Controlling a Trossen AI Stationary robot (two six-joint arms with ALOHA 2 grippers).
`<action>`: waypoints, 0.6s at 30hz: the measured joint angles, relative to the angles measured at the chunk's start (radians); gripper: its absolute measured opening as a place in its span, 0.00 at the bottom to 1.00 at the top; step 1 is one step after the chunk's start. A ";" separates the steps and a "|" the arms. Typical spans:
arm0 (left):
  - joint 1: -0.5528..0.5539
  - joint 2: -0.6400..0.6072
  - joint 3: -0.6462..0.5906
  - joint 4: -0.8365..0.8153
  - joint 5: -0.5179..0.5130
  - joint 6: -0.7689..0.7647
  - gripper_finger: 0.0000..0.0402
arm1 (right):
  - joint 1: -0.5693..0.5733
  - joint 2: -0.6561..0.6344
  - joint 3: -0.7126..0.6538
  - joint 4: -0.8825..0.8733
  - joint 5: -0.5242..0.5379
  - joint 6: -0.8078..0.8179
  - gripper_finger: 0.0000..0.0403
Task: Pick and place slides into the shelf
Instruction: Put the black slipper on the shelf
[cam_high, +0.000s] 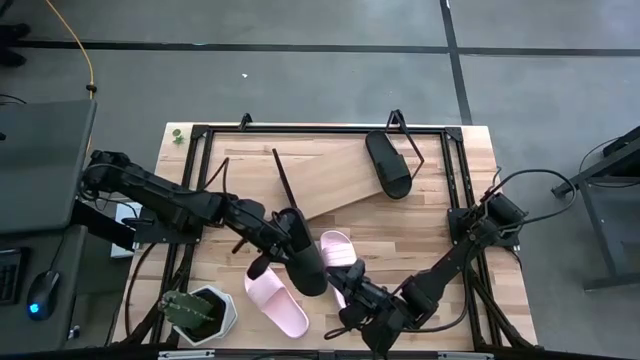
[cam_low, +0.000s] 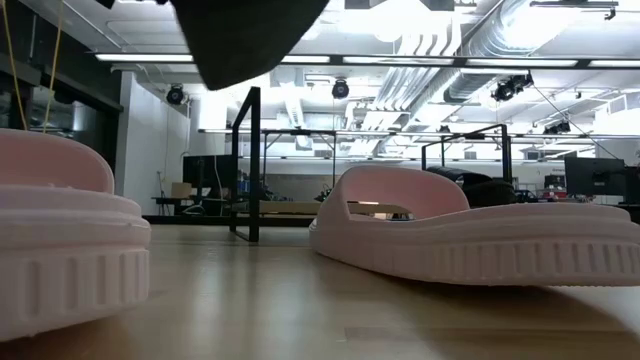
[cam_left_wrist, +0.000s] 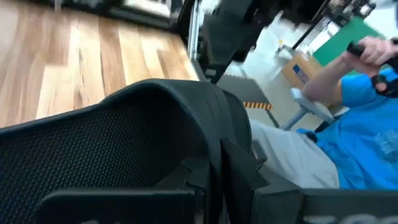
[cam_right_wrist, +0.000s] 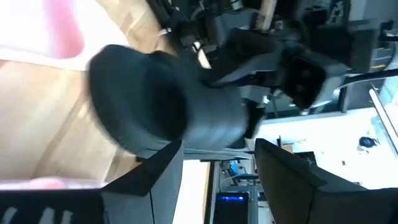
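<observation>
While lifted: black slide (cam_high: 303, 256) | gripped in left claw (cam_high: 272, 240)

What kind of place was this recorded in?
Probably a robotics lab or open workshop: exposed ceiling ducts and strip lights over a concrete floor, monitors on desks beyond the table, and a computer mouse on a side desk.

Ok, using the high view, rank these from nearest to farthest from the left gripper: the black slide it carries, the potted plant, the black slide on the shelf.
1. The carried black slide, at the left gripper itself, mid-table.
2. The potted plant, at the table's near-left corner.
3. The black slide on the shelf, lying on the slanted board toward the far right.
</observation>
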 joint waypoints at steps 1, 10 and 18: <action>0.000 -0.005 0.001 0.001 -0.001 0.002 0.05 | 0.001 0.000 0.000 -0.015 -0.008 0.008 0.47; 0.000 -0.043 0.001 -0.019 -0.023 0.000 0.05 | 0.002 0.001 0.000 -0.071 -0.085 0.070 0.47; 0.000 -0.048 0.000 -0.040 -0.018 -0.002 0.05 | 0.002 0.001 0.000 -0.061 -0.153 0.070 0.47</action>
